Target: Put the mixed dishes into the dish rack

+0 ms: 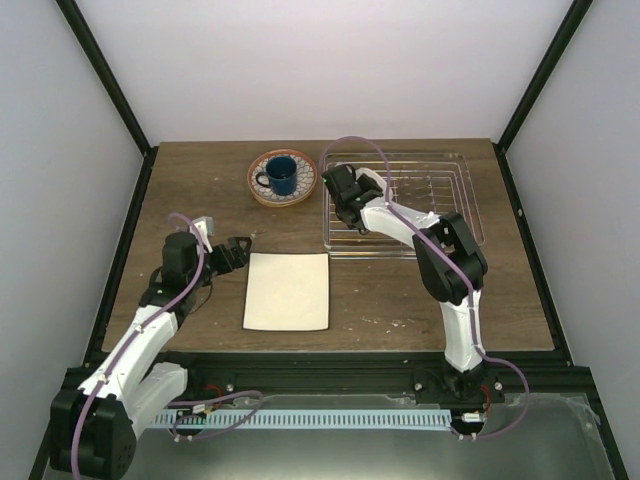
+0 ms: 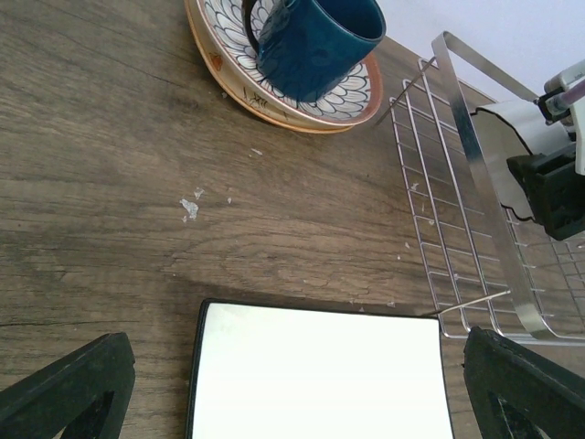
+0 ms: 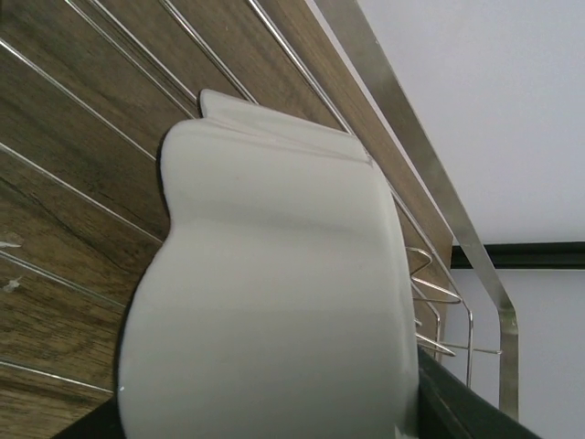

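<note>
Silver wire dish rack (image 1: 470,190): nothing released inside yet. Cream rectangular plate (image 1: 287,291) lies on the table (image 1: 200,180). Patterned plate (image 1: 306,188) carries the blue mug (image 1: 283,176) beside the rack. Right claw (image 1: 345,200) pinches the white scalloped bowl (image 3: 274,302) over the rack bars. Left claw (image 1: 240,253) is spread and empty.

nothing readable anywhere in these shots, no labels, brands or numbers. closest thing is a few little dark marks on the orange rim of the patterned plate (image 2: 340,91) in the left wrist view, and they're too small to tell if they're letters or just decoration.
</note>
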